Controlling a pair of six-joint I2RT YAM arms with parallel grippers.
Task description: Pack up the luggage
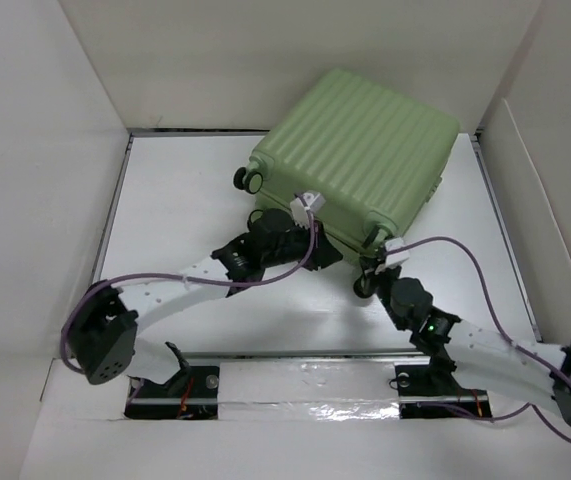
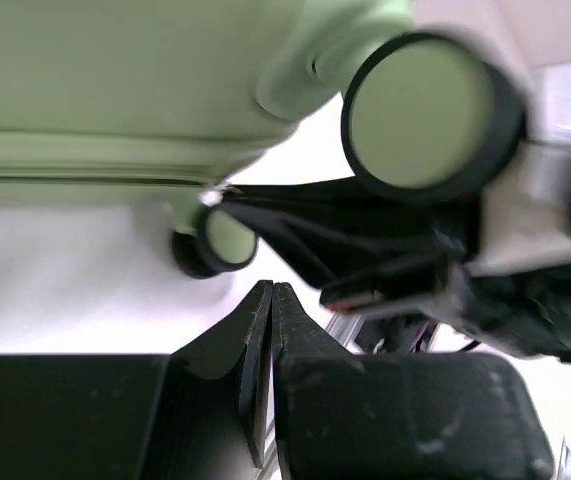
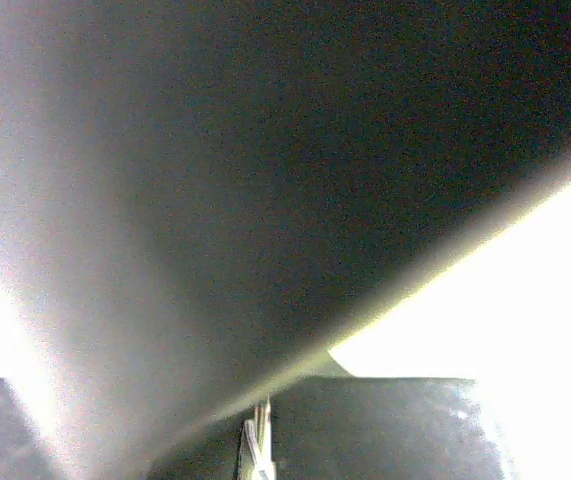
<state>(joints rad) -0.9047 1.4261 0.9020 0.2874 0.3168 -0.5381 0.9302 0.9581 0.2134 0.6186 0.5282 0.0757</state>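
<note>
The left gripper (image 2: 272, 292) has its two fingers pressed flat together with nothing between them. Just beyond its tips sits the wheeled edge of the suitcase (image 1: 365, 150): one wheel (image 2: 430, 115) is up and to its right, and a second wheel (image 2: 215, 240) is ahead and slightly to its left. Its fingers are shut, but whether it means to grasp the shell or only to nudge or steady it cannot be told. The right gripper (image 3: 260, 425) is so close to a dark surface that its view is blurred, but it is shut. From above, it sits by the near corner wheel (image 1: 365, 285).

The suitcase lies flat on the white table (image 1: 185, 200), ribbed side up and apparently closed. Its inside is hidden, and no items to pack are visible.
</note>
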